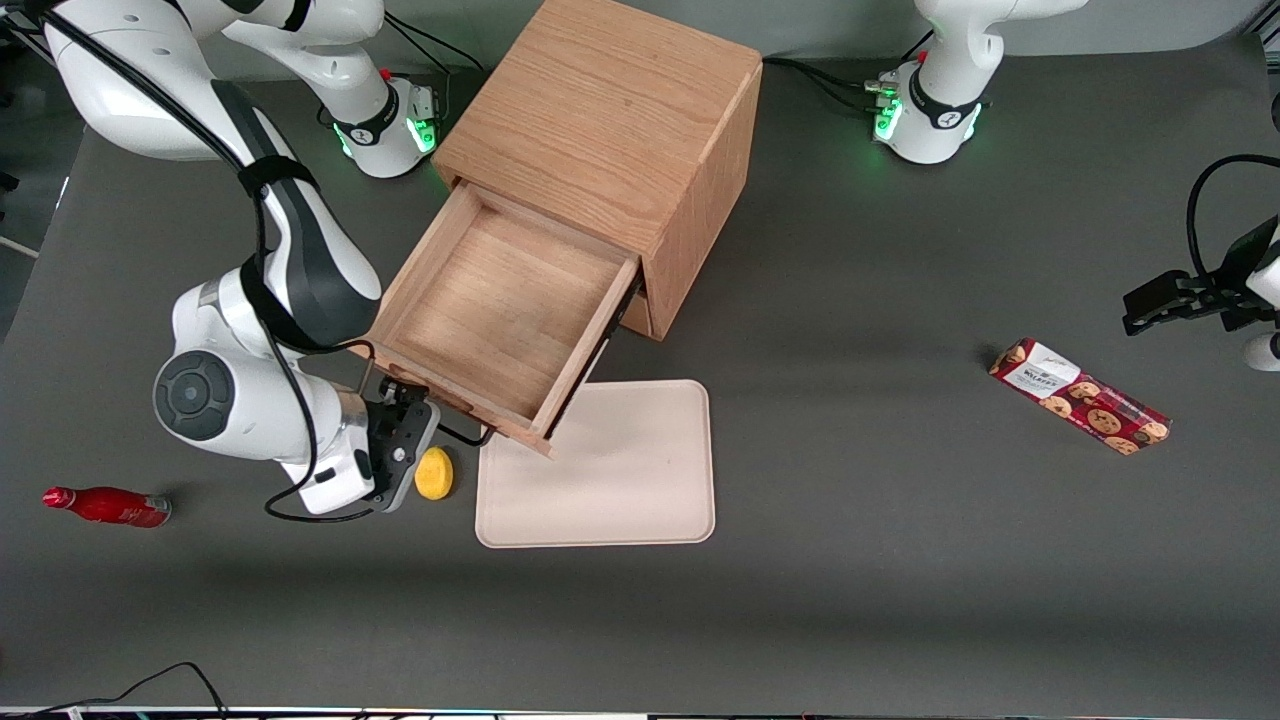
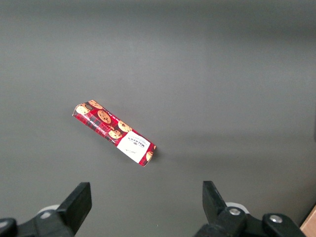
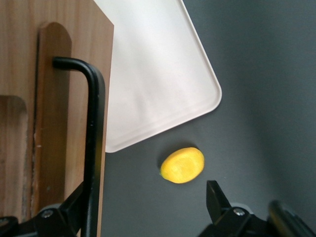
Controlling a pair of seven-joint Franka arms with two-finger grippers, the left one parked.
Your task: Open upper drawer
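The upper drawer (image 1: 500, 310) of the oak cabinet (image 1: 610, 110) stands pulled far out, and its shallow wooden box is empty. My right gripper (image 1: 405, 440) sits just in front of the drawer front, nearer the front camera. In the right wrist view the gripper (image 3: 145, 197) is open with its fingers wide apart. The black bar handle (image 3: 94, 148) on the drawer front (image 3: 54, 123) runs between them, close against one finger (image 3: 74, 202). The other finger (image 3: 215, 195) is well clear of it. Nothing is gripped.
A yellow lemon-like object (image 1: 434, 473) lies on the table beside the gripper, also in the right wrist view (image 3: 182, 165). A cream tray (image 1: 620, 490) lies partly under the open drawer. A red bottle (image 1: 105, 505) lies toward the working arm's end, a cookie packet (image 1: 1080, 396) toward the parked arm's.
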